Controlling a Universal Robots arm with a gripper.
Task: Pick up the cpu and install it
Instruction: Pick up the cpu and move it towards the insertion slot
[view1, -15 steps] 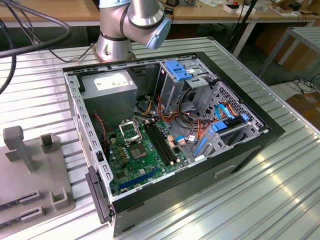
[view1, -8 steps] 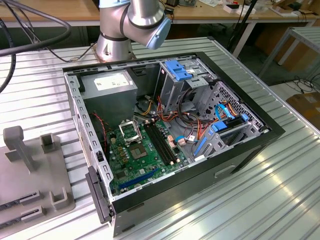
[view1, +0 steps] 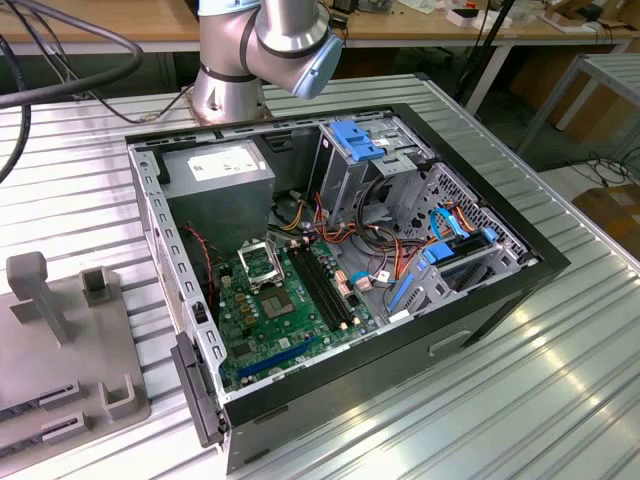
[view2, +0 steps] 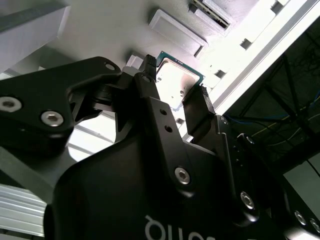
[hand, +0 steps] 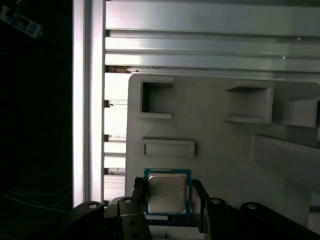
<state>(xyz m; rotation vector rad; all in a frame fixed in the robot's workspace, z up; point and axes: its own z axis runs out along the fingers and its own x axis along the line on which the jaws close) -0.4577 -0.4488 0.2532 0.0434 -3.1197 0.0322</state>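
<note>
Cpu (hand: 167, 192), its pale metal face up, is held above the grey fixture tray (hand: 225, 165), close to the tray's edge where the ribbed aluminium table (hand: 210, 45) begins. On the tray below lies a shallow long recess (hand: 167, 148); two deeper square pockets (hand: 156, 99) stand farther off, and raised grey blocks rise nearby.

In the exterior view the same tray (view1: 60, 380) lies at the exterior view's left, well apart from the open computer case (view1: 540, 265). Inside the case are the green motherboard (view1: 270, 320), the metal-framed socket (view1: 258, 262), a grey power supply (view1: 225, 170) and tangled cables. The arm's base (view1: 230, 80) stands behind the case.

The gripper (view2: 176, 79) straddles the chip. Its two black fingers (hand: 141, 192) are drawn in to the chip's width, one against each opposite edge, clamping it between them.
</note>
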